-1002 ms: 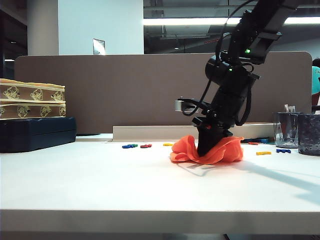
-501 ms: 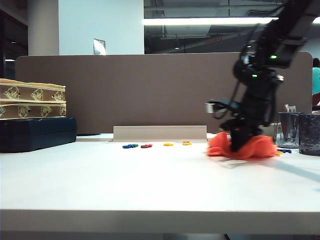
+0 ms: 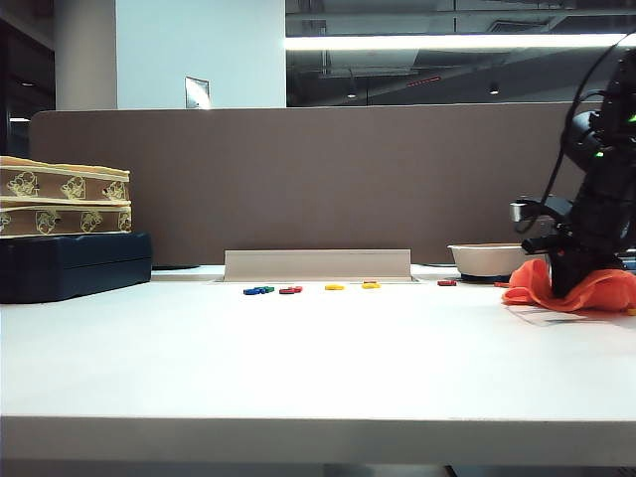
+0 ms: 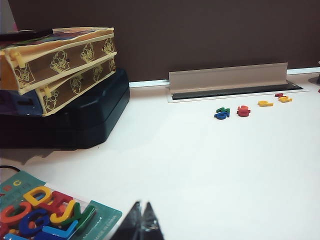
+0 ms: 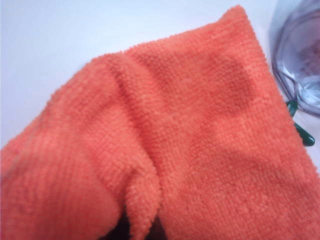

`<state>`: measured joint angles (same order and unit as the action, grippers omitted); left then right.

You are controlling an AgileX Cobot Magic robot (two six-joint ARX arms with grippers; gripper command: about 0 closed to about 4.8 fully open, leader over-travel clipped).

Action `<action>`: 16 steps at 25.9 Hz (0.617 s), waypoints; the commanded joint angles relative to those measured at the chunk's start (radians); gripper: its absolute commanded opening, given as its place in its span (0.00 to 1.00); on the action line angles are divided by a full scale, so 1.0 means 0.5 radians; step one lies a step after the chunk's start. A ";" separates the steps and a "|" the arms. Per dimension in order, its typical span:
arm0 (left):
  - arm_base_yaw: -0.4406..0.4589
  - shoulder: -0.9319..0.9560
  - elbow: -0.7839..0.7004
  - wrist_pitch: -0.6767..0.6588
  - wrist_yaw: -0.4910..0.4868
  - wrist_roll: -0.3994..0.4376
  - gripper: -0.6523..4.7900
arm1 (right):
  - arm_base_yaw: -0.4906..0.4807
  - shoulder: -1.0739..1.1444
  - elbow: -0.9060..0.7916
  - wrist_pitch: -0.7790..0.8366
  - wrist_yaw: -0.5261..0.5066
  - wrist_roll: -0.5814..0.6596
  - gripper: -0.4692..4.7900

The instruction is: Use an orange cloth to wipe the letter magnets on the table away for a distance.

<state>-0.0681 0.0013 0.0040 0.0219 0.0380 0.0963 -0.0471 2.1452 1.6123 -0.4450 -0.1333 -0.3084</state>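
Note:
The orange cloth (image 3: pixel 600 291) lies bunched at the far right of the white table (image 3: pixel 298 358). My right gripper (image 3: pixel 569 286) points down into it. In the right wrist view the orange cloth (image 5: pixel 175 130) fills the picture, and my right gripper (image 5: pixel 142 231) is shut on a fold of it. Letter magnets lie in a row near the back: a blue-green pair (image 3: pixel 256 290), a red one (image 3: pixel 290 290), two yellow ones (image 3: pixel 334 287) and another red one (image 3: pixel 447 283). My left gripper (image 4: pixel 141 221) is shut and empty, over the table, well short of the letter magnets (image 4: pixel 243 110).
Two stacked patterned boxes (image 3: pixel 62 204) rest on a dark case (image 3: pixel 75 263) at the left. A white bowl (image 3: pixel 487 260) stands at the back right. A clear glass container (image 5: pixel 300 55) with a green letter (image 5: pixel 302 133) by it touches the cloth's edge. A pack of letters (image 4: pixel 45 215) lies by my left gripper.
My right arm has swept the orange cloth from the table's middle to the far right. A red letter and the white bowl have come into sight behind it.

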 commanded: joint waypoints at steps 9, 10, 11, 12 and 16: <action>0.004 0.001 0.002 0.018 0.000 0.000 0.11 | 0.127 0.000 0.222 0.260 -0.458 0.159 0.09; 0.004 0.001 0.002 0.019 0.000 0.001 0.11 | 0.153 -0.004 0.268 0.279 -0.456 0.159 0.09; 0.004 0.001 0.002 0.019 -0.001 0.000 0.11 | 0.172 -0.008 0.305 0.288 -0.457 0.159 0.09; 0.005 0.001 0.002 0.019 -0.001 0.001 0.11 | 0.192 -0.008 0.345 0.303 -0.456 0.160 0.09; 0.005 0.001 0.002 0.018 0.000 0.000 0.11 | 0.288 -0.008 0.549 0.304 -0.462 0.218 0.09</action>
<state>-0.0681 0.0013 0.0040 0.0219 0.0380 0.0963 0.0769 2.1506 1.8595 -0.3096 -0.3592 -0.2245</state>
